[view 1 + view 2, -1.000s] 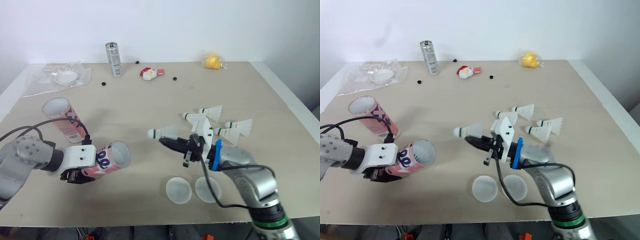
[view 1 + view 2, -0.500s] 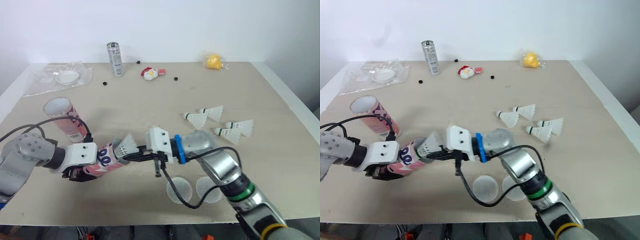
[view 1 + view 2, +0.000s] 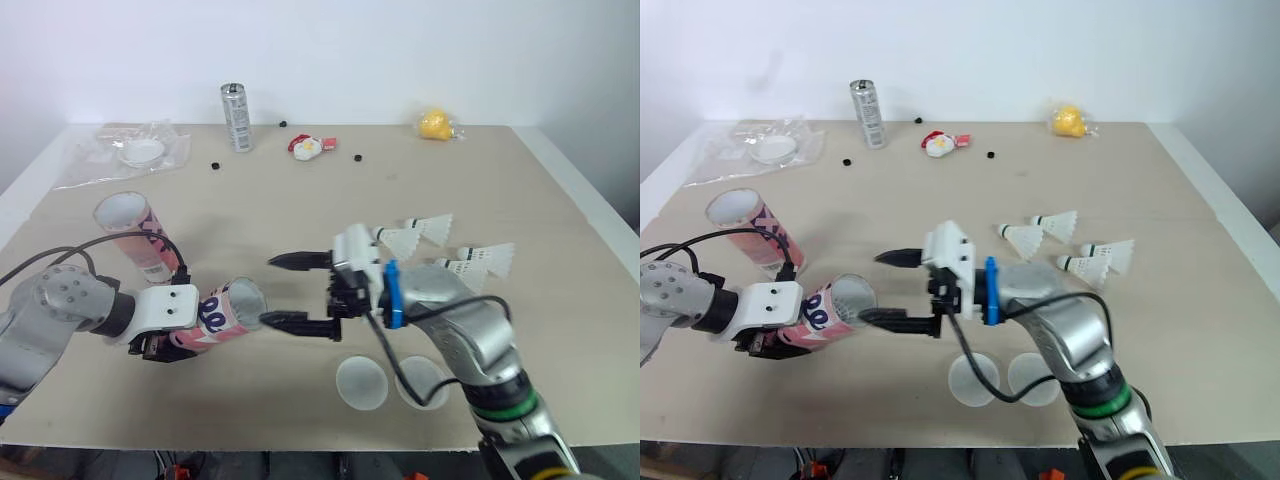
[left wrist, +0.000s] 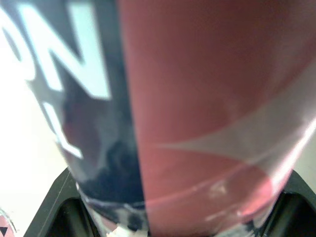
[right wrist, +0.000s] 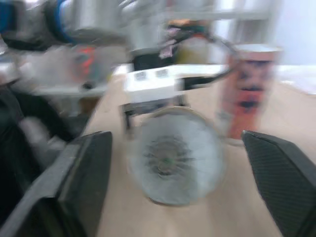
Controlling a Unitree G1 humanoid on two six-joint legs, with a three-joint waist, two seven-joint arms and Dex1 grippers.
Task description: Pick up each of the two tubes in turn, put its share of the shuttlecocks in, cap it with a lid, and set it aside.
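As the left end effector [image 3: 158,346] grips it, the pink tube [image 3: 228,310] lies sideways.

Pink tube [image 3: 225,312], shuttlecock [image 5: 170,158] inside, lies sideways; second tube [image 3: 135,235] stands upright.

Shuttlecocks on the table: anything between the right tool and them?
Nothing visible. The right tool, open, sits at the mouth of the held tube. The four shuttlecocks lie on the table to its right, alongside its own forearm. The two lids lie nearer the front edge, off that line.
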